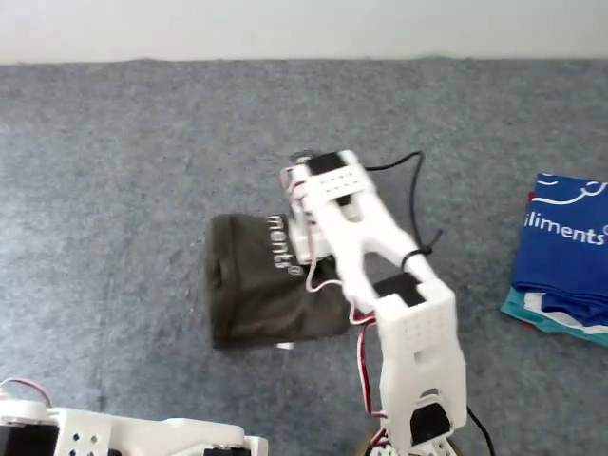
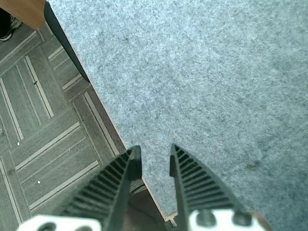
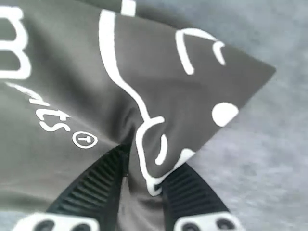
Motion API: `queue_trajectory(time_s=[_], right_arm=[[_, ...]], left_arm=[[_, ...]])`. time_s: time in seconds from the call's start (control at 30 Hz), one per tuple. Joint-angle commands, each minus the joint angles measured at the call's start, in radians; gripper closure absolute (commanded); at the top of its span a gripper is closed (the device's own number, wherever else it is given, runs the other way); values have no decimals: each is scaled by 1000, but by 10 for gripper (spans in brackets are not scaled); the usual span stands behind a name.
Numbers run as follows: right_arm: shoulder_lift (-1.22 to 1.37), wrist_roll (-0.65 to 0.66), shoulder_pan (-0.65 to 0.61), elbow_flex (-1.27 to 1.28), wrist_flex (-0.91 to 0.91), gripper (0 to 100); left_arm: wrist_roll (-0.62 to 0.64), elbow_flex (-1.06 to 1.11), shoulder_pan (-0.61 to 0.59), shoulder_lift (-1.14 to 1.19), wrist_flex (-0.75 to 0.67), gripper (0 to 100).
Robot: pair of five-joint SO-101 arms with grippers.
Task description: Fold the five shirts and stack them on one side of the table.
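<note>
Pinching dark shirt (image 3: 72,96) w/ white print (image 3: 224,114), right tool (image 3: 144,162) clamped; left tool (image 2: 155,147) slightly open, empty.

surface: grey table (image 1: 114,190) | centre: dark shirt (image 1: 256,285) | one side: folded shirt stack (image 1: 560,256)

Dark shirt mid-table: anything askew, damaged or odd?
Nothing looks damaged. The shirt lies in a lumpy fold with one edge rolled, and the right gripper pinches its puckered edge near a corner.
</note>
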Motion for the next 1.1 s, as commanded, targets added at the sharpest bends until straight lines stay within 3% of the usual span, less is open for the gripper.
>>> queue_trajectory(time_s=[0.0,0.17,0.33,0.47,0.6,0.77,0.93,1.07], right_arm=[[-88,146,116,-6,27,988],[-113,460,228,-6,1,988],[-81,833,326,-6,-147,988],[-65,1106,351,-6,-297,988],[-47,1283,346,-6,-426,988],[-24,1339,329,-6,-570,988],[-33,1332,323,-6,-582,981],[-96,1157,325,-6,-518,861]], left_arm=[[6,10,2,-6,-11,891],[6,-30,2,-6,-8,891],[6,-104,2,-6,-6,892],[6,-156,2,-6,-3,892],[6,-202,2,-6,18,892],[6,-223,2,-6,18,892],[5,-226,2,-6,18,892],[3,-225,2,-6,18,892]])
